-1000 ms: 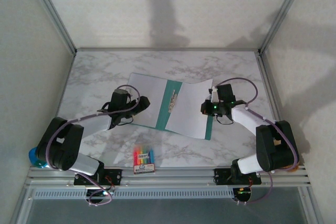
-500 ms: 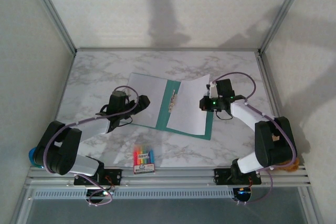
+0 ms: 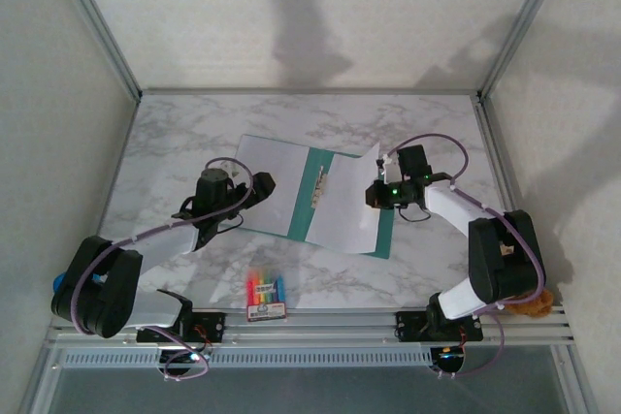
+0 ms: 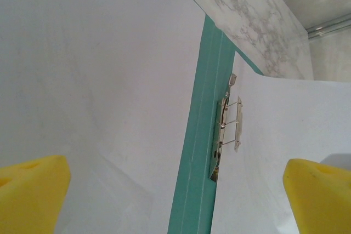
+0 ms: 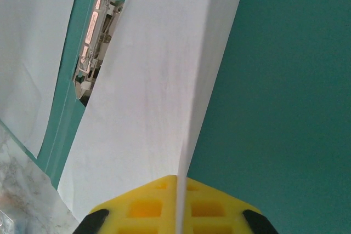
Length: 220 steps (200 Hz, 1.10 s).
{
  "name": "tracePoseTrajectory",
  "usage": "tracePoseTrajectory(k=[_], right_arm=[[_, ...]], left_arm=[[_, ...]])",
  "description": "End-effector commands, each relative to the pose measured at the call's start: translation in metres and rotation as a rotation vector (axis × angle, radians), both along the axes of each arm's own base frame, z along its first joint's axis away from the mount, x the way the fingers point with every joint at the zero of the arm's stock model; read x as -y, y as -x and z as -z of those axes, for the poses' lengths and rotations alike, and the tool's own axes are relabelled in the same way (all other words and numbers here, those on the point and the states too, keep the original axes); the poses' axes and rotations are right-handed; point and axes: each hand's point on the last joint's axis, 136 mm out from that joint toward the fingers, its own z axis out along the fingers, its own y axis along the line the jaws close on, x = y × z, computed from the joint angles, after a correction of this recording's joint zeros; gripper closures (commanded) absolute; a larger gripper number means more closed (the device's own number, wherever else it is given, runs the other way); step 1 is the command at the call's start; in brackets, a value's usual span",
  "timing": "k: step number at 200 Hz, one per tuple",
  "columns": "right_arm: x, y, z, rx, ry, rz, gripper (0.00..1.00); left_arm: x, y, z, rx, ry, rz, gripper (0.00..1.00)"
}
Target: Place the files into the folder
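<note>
Top view: a thin teal-green paper folder [image 3: 312,203] lies open at the centre of the marble table [image 3: 175,143], a white paper sheet [image 3: 281,181] on its left panel. The right gripper [image 3: 374,193] pinches a second white sheet [image 3: 344,210], raised over the right panel.
Left wrist view: the left gripper [image 4: 175,190] is spread wide over the left sheet.
Right wrist view: yellow pads [image 5: 142,207] are clamped on the sheet's edge.

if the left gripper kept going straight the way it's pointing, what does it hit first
Probably the white sheet on the left half of the folder, near the green spine; the open left gripper angles down at it. Depth is unclear, so the spine could come first.
</note>
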Motion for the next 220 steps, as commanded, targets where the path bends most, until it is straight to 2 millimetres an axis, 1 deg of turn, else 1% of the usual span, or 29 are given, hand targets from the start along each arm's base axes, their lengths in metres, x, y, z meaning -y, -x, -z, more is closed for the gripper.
tracePoseTrajectory(k=[1,21,46,63,94,122,155,205,220], right_arm=[[0.000,-0.005,-0.007,0.009,-0.002,-0.018,1.00],[0.003,-0.011,-0.010,0.043,0.011,-0.004,1.00],[0.000,-0.018,-0.014,0.108,-0.009,-0.008,1.00],[0.003,-0.024,-0.015,0.153,0.009,-0.005,1.00],[0.002,-0.027,-0.019,0.193,0.003,-0.019,1.00],[0.001,-0.020,-0.018,0.187,-0.005,-0.034,1.00],[0.000,-0.010,-0.029,0.247,-0.028,-0.057,1.00],[0.006,0.001,-0.030,0.231,-0.018,-0.038,1.00],[0.006,-0.001,-0.029,0.238,-0.015,-0.034,1.00]], left_arm=[[0.001,-0.001,-0.004,0.040,-0.007,0.017,0.00],[0.002,-0.001,-0.001,0.025,0.003,0.022,0.00],[0.004,-0.002,0.004,0.005,0.010,0.023,0.01],[0.005,-0.003,0.005,0.005,0.012,0.024,0.00],[0.004,-0.003,0.005,0.005,0.006,0.021,0.00],[0.002,-0.004,0.010,-0.003,-0.005,0.015,0.00],[0.003,-0.004,0.016,-0.015,-0.006,0.025,0.01],[0.005,-0.007,0.012,-0.016,0.002,0.029,0.00],[0.006,-0.007,0.012,-0.018,0.002,0.031,0.01]])
